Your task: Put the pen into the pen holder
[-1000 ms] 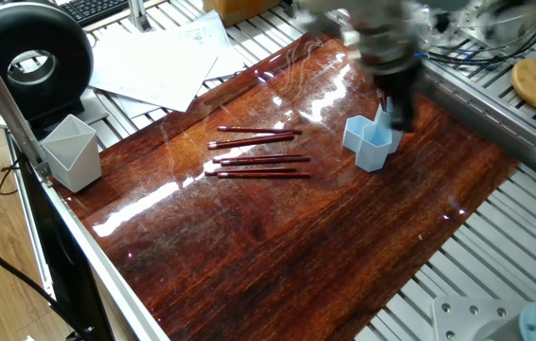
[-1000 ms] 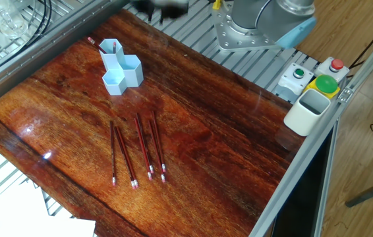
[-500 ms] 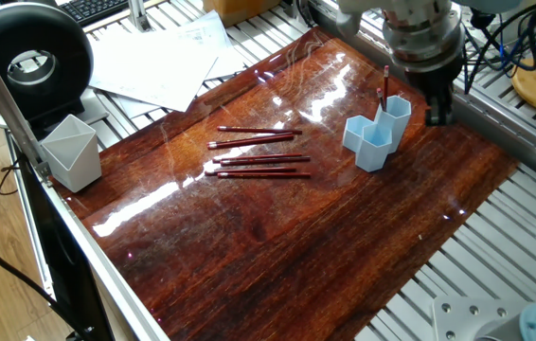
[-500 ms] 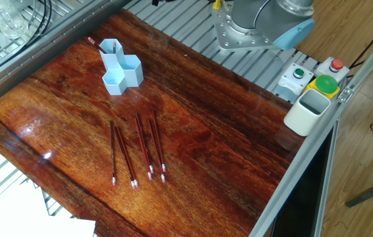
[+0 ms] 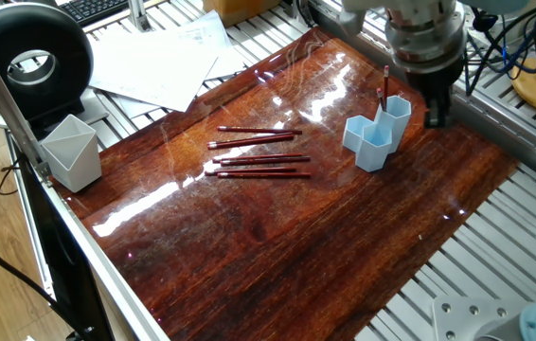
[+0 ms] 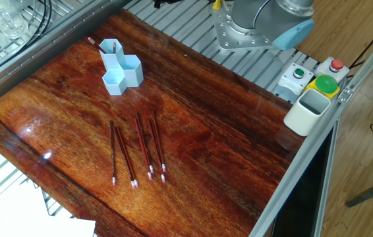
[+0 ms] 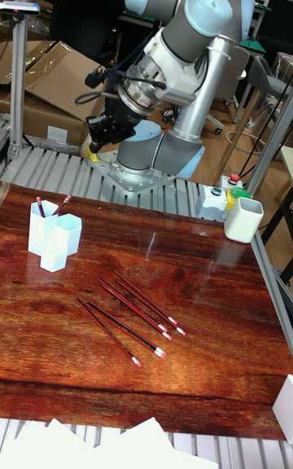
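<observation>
jaws (image 5: pixel 436 116) hold beside the pen holder (image 5: pixel 378 134) as before, their opening unclear; pen (image 5: pixel 384 87) stays inside.

No lettering, brand, number or sign can be read anywhere in these views. The white sheets of paper (image 5: pixel 159 59) beside the wooden table top carry faint printed or drawn lines, too pale and small to make out. The keyboard (image 5: pixel 93 8) at the far edge shows rows of keys whose legends are only blur. The control box (image 6: pixel 315 77) with its red, green and yellow buttons (any labels are too small to resolve) shows no legible marking, and the robot arm (image 7: pixel 183 46) shows no readable maker's name.
</observation>
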`<state>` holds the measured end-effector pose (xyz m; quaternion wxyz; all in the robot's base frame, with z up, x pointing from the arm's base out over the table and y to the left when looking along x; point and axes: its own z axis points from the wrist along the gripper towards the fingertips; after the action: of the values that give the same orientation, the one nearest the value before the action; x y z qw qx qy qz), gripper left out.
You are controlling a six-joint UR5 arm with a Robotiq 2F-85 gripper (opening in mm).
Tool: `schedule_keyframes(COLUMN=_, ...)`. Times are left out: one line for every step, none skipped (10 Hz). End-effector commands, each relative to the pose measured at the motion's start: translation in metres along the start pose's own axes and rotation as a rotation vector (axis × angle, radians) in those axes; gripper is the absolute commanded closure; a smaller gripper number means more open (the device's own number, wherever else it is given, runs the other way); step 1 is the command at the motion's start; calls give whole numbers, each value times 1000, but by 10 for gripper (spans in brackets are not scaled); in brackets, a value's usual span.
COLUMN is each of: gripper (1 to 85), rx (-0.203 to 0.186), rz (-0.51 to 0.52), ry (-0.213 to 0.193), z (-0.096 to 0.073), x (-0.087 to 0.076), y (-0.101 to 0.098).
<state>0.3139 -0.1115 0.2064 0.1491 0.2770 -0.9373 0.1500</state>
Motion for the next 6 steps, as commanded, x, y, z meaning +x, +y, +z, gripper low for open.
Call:
schedule_keyframes(gripper=847, rx=-10, rz=-2, ry=-49, z=-1, x=-12, y=2)
schedule_keyframes(gripper=847, rx=-6, rz=-3, ry=-35, z=-1, x=-8, y=1)
schedule_keyframes(gripper=847, rx=-1, rz=-3, ry=-26, z=-1, x=-6, y=0)
schedule_keyframes(gripper=847, rx=5, rz=-3, ry=-20, z=-1, x=-4, y=-1)
schedule_keyframes(gripper=847, rx=5, rz=-9, ry=-12, z=-1, x=-3, y=-1)
schedule_keyframes(gripper=847, rx=13, rz=-19, ry=30, z=-1, x=8, y=-4)
